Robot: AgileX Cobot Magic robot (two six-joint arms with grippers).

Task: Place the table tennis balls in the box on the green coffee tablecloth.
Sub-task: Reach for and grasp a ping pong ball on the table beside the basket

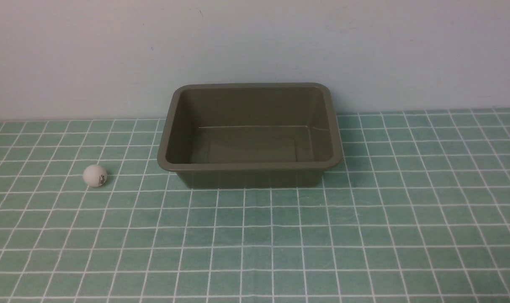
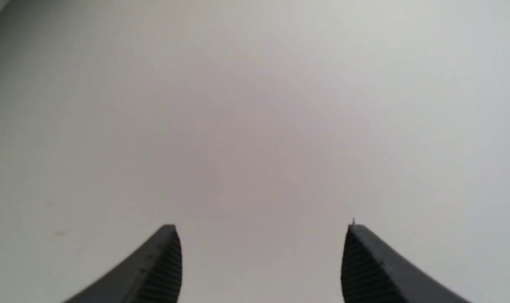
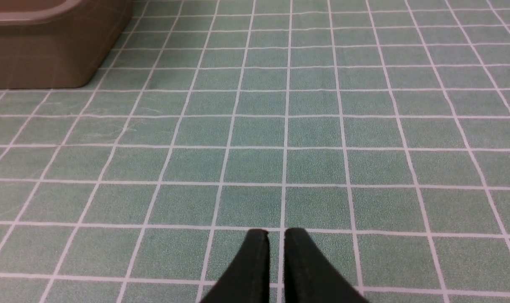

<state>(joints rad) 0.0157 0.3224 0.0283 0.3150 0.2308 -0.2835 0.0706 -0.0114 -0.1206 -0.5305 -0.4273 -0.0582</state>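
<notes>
Teal-green gridded tablecloth [image 1: 364, 235] holds olive-brown plastic box [image 1: 250, 167], small white table tennis ball [image 1: 95, 175] apart; left claw [image 2: 261, 227] wide, right claw [image 3: 277, 232] narrow.

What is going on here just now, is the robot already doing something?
Nothing is being handled. A white table tennis ball lies on the green checked tablecloth, to the left of the olive-brown box and apart from it; the box is empty. The left tool is open, holds nothing and faces a plain pale surface. The right tool is shut on nothing, above the cloth, with a corner of the box in its view. The left arm is already moving.
</notes>
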